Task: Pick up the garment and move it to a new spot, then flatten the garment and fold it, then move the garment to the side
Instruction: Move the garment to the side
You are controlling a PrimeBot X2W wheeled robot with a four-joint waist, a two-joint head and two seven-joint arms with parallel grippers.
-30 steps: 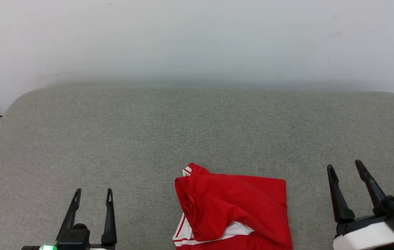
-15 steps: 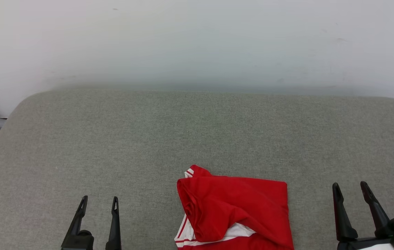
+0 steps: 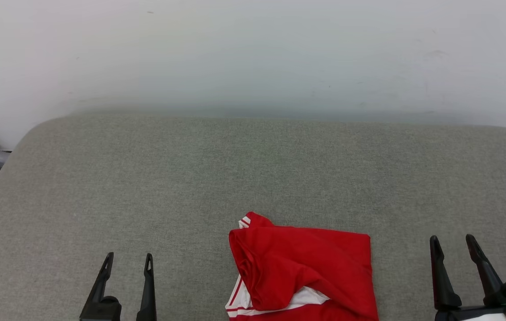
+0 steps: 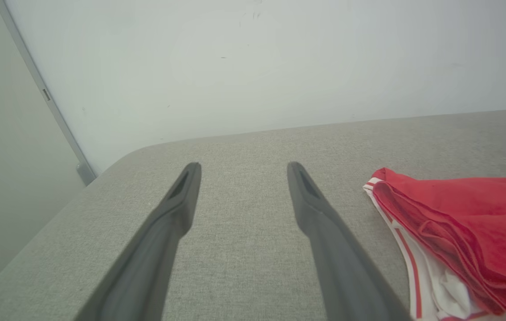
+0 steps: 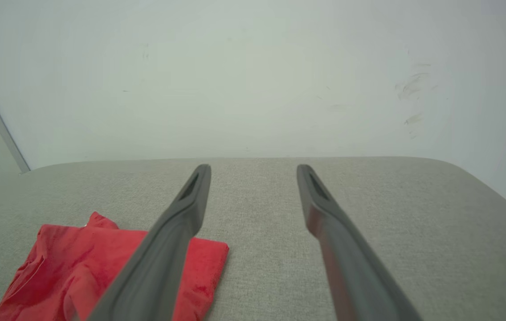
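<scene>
The red jersey T-shirt (image 3: 302, 272) is found folded on the grey padded surface (image 3: 235, 169), at the near edge, right of centre. The left gripper (image 3: 129, 256) and right gripper (image 3: 452, 238) are drawn back nearer than a second earlier, well apart from it, fingers spread wide, nothing held. Folding is judged complete; the sideways move is outstanding

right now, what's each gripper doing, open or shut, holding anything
Left gripper: open, holding nothing, clear of the garment.
Right gripper: open, holding nothing, also clear of the garment.
</scene>
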